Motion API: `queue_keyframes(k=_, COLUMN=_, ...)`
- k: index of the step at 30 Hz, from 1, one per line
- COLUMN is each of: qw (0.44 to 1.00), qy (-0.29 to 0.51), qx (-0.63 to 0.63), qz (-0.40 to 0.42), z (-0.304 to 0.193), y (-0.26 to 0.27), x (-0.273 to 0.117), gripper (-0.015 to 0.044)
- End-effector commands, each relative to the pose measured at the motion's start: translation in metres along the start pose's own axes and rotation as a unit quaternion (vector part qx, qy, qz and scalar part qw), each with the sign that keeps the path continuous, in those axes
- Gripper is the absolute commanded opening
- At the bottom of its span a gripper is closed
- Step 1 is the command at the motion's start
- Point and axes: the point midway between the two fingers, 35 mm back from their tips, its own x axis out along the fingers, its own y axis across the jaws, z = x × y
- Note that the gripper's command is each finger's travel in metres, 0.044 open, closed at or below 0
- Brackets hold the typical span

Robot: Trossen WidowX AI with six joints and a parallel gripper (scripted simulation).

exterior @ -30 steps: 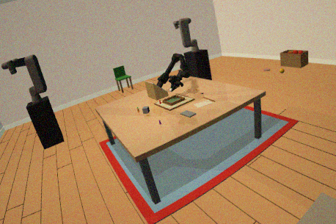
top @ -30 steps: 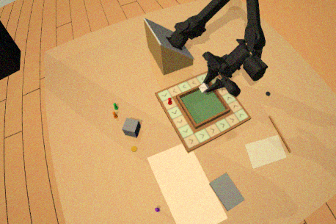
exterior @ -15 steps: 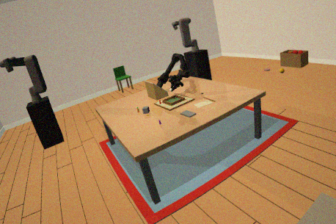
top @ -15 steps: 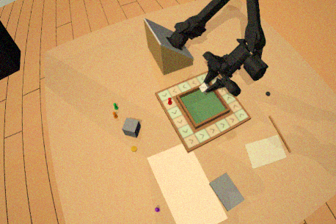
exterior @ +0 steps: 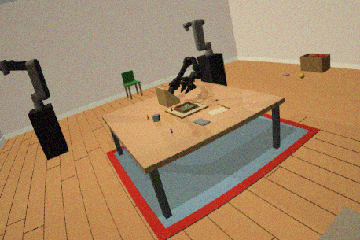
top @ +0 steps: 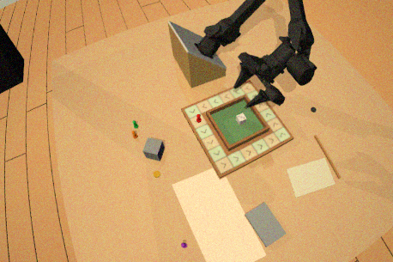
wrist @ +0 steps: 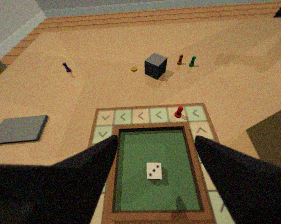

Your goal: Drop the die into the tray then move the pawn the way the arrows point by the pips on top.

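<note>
With the die [wrist: 154, 170] lying on the green felt of the tray [wrist: 141, 145], the jaws of the gripper [top: 253, 90] stand spread and hold nothing, hovering over the far right part of the board [top: 223, 166]. In the wrist view the die's top face seems to show three pips, though the picture is grainy. That makes the pawn [wrist: 179, 111] the thing to handle next: a small red peg standing upright on a square of the ring, on the board's left side in the top view. It looks light, rigid and top-heavy, so it probably tips at a sideways nudge. The best hold is likely on its narrow stem or rounded head, jaws coming straight down and closing gently, clear of the tray wall. A smooth round shape may slip or twist if pinched off-centre
</note>
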Motion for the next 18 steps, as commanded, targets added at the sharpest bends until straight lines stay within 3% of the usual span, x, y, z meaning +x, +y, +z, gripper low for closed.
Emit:
queue_keyframes(k=1, qw=1.0, qy=0.006, qx=-0.006, qz=-0.008, z=0.003, y=-0.002, x=-0.002, gripper=0.044)
queue_keyframes(k=3, qw=0.997, qy=0.073, qx=-0.017, qz=-0.032, z=-0.001, y=-0.005, x=0.012, gripper=0.044)
queue_keyframes(k=6, qw=0.97, qy=0.235, qx=-0.025, qz=-0.051, z=-0.01, y=-0.008, x=0.033, gripper=0.044)
queue_keyframes(k=10, qw=0.915, qy=0.403, qx=-0.004, qz=-0.009, z=-0.012, y=-0.003, x=0.043, gripper=0.044)
queue_keyframes(k=16, qw=0.912, qy=0.41, qx=-0.002, qz=-0.005, z=-0.012, y=-0.002, x=0.043, gripper=0.044)
queue_keyframes(k=18, qw=0.927, qy=0.374, qx=-0.005, qz=-0.026, z=-0.011, y=-0.007, x=0.045, gripper=0.044)
